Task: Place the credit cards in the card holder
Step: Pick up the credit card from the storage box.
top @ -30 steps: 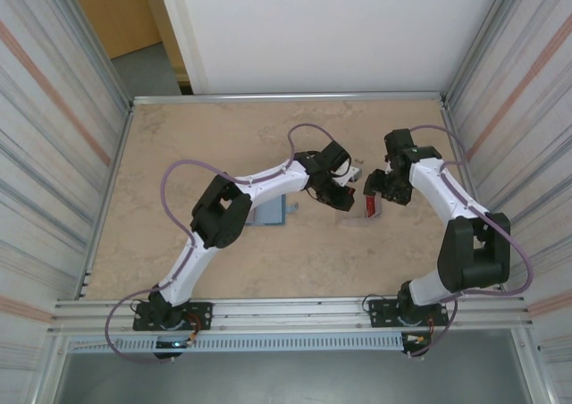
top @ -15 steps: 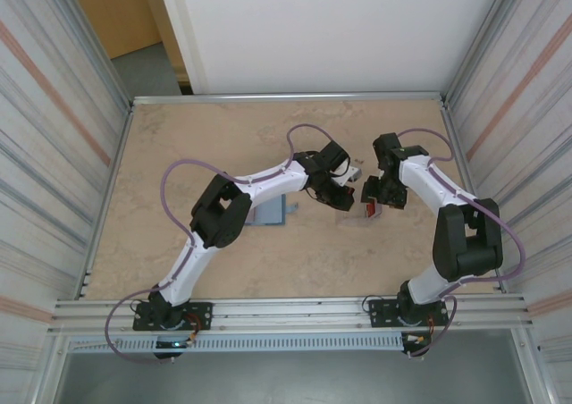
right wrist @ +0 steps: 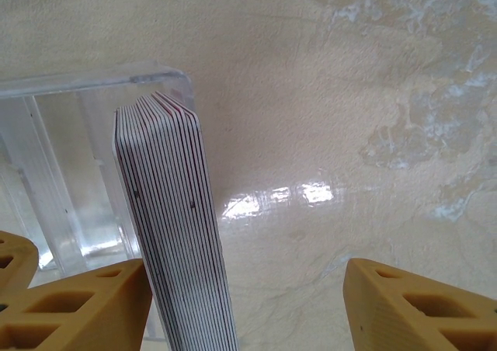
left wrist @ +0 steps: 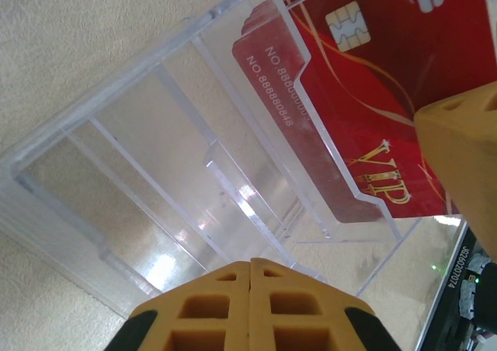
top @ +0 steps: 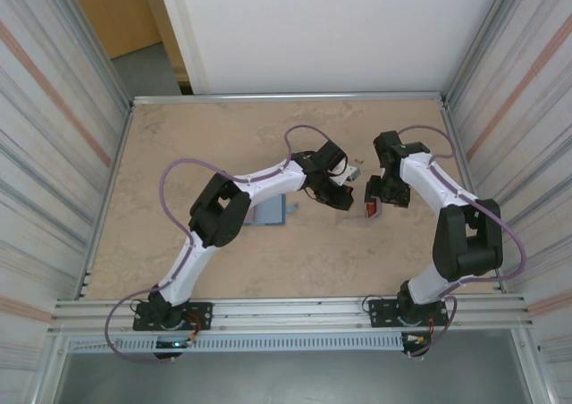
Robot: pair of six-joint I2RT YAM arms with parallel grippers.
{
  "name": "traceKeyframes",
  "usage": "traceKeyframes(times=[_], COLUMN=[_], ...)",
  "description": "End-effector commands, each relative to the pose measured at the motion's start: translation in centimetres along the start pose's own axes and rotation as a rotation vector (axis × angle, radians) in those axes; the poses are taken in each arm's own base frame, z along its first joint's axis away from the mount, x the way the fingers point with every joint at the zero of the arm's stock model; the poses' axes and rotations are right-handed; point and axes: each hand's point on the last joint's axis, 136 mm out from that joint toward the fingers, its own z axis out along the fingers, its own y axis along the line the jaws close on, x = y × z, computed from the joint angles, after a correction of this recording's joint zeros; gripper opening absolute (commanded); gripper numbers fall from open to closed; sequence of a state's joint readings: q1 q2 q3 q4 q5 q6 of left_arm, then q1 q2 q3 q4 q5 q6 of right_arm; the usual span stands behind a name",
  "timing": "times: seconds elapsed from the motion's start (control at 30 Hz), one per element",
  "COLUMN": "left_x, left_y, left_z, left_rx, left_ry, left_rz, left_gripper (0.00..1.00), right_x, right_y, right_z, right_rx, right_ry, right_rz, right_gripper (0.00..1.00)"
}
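The cards [right wrist: 175, 227] stand stacked in the clear case [left wrist: 155, 172], right of centre. Thin, stiff and slippery, I think: pinch the stack across its flat faces. The right gripper [right wrist: 247, 277] is open around it; the left gripper [left wrist: 250, 267] is closed, empty.

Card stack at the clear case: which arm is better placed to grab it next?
Right. The right gripper is open, and the card stack stands between its fingers, close against one of them. The left gripper is shut, with its tips at the clear case.
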State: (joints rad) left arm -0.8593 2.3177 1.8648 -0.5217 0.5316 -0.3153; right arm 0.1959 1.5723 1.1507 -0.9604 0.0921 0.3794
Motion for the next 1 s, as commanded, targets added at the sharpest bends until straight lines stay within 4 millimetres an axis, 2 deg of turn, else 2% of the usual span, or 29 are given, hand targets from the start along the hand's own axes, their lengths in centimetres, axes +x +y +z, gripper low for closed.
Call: traceKeyframes(times=[0.0,0.23,0.43,0.6,0.77,0.97], left_x=[4.8,5.0,5.0,5.0,5.1,5.2], left_y=[5.0,5.0,5.1,5.0,4.9,5.0], left_z=[2.2,2.3,2.3,2.4,2.6,2.7], left_rx=[-0.136,-0.134,-0.142,-0.146,-0.146,-0.146], left_ry=[0.145,0.15,0.149,0.149,0.154,0.157], left_rz=[-0.108,-0.11,-0.1,-0.09,-0.088,-0.088], left_gripper=[0.0,0.0,0.0,0.0,0.0,0.0], right_x=[0.0,0.0,0.0,0.0,-0.1,-0.2], right_y=[-1.0,-0.7,-0.3,-0.4,-0.2,-0.1], right_z=[-1.1,-1.3,-1.4,-1.7,-2.0,-2.3], right_rx=[0.036,0.017,-0.002,-0.002,-0.017,-0.018], right_ry=[-0.006,-0.008,-0.005,-0.007,-0.013,-0.019], right_rz=[-0.023,-0.026,-0.029,-0.031,-0.03,-0.033], right_gripper=[0.65,0.6,0.47,0.4,0.29,0.22])
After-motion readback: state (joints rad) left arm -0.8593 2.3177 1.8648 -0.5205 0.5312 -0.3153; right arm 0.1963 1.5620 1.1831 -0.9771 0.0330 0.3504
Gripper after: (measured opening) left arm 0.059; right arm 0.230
